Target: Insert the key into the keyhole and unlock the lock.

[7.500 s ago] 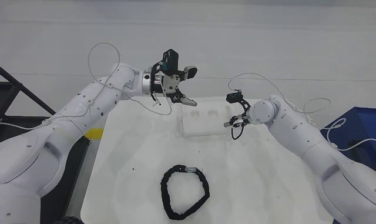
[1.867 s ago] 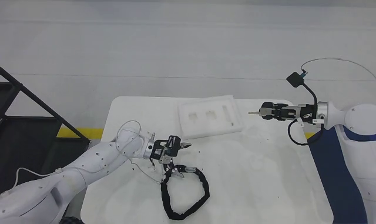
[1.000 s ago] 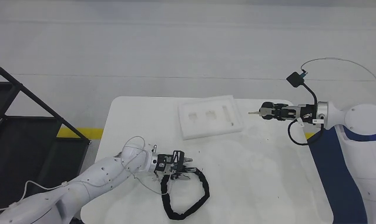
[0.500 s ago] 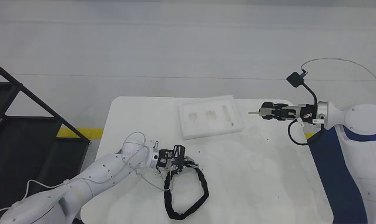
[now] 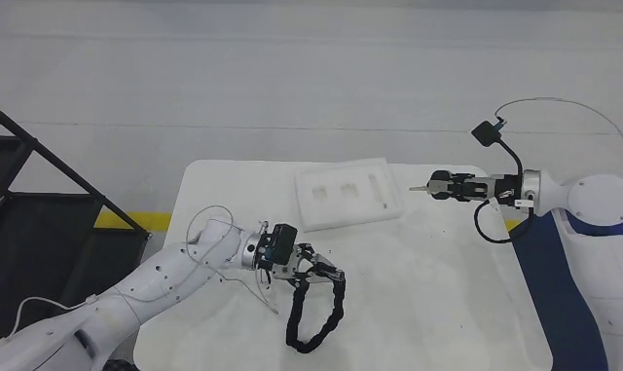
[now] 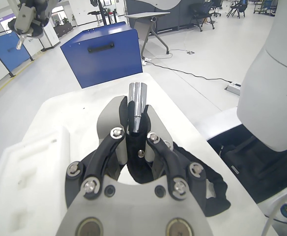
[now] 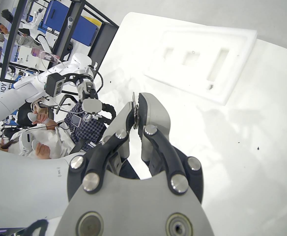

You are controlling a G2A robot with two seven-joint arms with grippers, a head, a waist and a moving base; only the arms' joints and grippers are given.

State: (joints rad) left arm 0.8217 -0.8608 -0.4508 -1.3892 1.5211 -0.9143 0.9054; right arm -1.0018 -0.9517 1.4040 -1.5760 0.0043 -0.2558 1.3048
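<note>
Since the earlier frames my left gripper (image 6: 133, 111) has come down to the lock and drawn it up; the black chain loop has shifted right and now trails beneath. Left fingers pinch the lock's black end; the chrome cylinder projects beyond the tips. My right gripper (image 7: 135, 110) has risen and moved sideways since the first frame; it is pressed together on the key (image 6: 19, 43), held above the table's far right part, blade pointing toward the white foam tray (image 5: 341, 213); key and lock well apart.
</note>
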